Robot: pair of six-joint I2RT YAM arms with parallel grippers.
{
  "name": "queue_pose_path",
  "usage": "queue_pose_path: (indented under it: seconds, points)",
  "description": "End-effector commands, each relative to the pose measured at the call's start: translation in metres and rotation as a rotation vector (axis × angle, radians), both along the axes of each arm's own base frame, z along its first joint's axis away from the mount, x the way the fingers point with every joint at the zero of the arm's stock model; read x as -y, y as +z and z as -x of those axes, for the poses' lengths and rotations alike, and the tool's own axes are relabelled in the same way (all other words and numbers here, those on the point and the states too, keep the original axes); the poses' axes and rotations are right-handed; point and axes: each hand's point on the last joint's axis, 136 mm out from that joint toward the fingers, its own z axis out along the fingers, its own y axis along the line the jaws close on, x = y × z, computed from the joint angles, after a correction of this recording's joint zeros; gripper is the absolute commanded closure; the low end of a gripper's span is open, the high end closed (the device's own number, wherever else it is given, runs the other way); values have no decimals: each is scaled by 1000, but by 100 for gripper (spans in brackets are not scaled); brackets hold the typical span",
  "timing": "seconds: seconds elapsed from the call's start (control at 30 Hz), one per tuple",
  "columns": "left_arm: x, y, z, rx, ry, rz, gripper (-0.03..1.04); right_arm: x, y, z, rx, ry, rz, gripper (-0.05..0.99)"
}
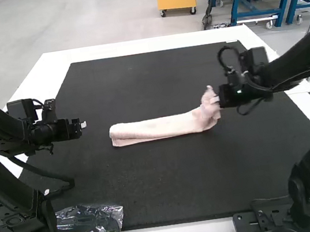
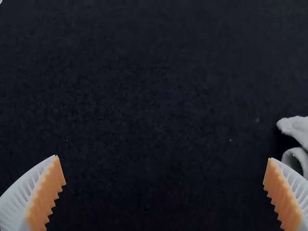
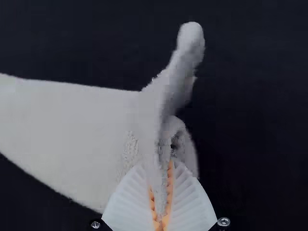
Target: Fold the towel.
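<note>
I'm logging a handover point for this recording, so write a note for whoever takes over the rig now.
Left gripper: open, empty, left of the towel.
Right gripper: shut on the towel's bunched right end.
Towel: long narrow strip across the dark mat.
Done: strip shape, apparently folded.
Left to do: probably fold the right end toward the left, then release and flatten.

High view: above, behind; faces forward, down; farthest
Left wrist: close, faces mat [image 2: 144,96]
Right wrist: close, faces towel [image 3: 72,134]
All share: mat, towel
</note>
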Motion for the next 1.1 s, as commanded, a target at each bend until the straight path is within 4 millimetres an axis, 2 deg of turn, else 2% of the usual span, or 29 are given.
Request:
queue_pose_path:
  seconds: [0.0, 0.13, 0.27, 0.5, 0.77, 1.07]
  points:
    - [-2, 27, -11, 79, -5, -16, 4, -45, 8, 4, 10, 73, -26, 96]
    - [-2, 27, -10, 84, -6, -20, 4, -97, 10, 14, 6, 157, -56, 96]
    - [-4, 25, -9, 82, -2, -20, 4, -139, 10, 20, 11, 225, -66, 96]
    - [-3, 22, -5, 84, -4, -18, 4, -199, 9, 26, 17, 311, -92, 96]
    - [0, 19, -1, 86, -10, -16, 4, -244, -5, 28, 8, 379, -91, 96]
    - [2, 17, 2, 93, -16, -8, 4, -288, -6, 30, 23, 438, -113, 96]
